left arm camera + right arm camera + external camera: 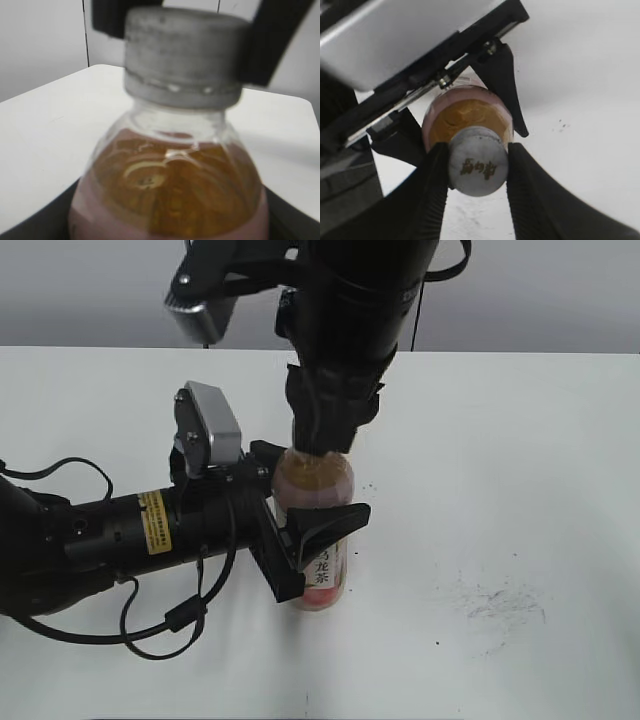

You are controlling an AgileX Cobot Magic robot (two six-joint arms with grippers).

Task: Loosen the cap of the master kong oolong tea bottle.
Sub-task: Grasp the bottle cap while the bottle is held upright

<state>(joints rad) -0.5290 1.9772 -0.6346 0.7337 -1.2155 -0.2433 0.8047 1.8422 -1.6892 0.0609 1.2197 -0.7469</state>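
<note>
- Because the master kong oolong tea bottle (318,530) stands upright near the middle of the white table (520,440) and looks nearly full of amber tea, you should expect some weight low down and a thin, clear wall that gives if it is squeezed hard.
- You have the left gripper (300,530) clamped around the labelled body from the side, one finger behind and one in front; that is the sensible place to brace, since the label band looks stiffer than the bare shoulder above it.
- You have the right gripper (477,167) coming straight down from above, its two dark fingers (432,185) pressed against opposite sides of the cap (477,167), so it is clenched on the cap.
- The cap (182,55) is small, grey-white and hard; the side wall appears ribbed, though the left wrist view is too blurred to be sure. Smooth plastic like this can slip under the pads, so judge the squeeze before turning.
- Take hold on the cap's side wall only, above the ring at the neck; gripping lower would catch the ring rather than the cap.
- The tabletop is smooth and white, with faint dark scuffs (500,602) well off to the right, and offers little friction under the bottle's base, so the left grip must resist the twist.
- The room behind is a plain grey wall (80,290); the table around the bottle carries nothing else but the left arm's cables (180,615).
</note>
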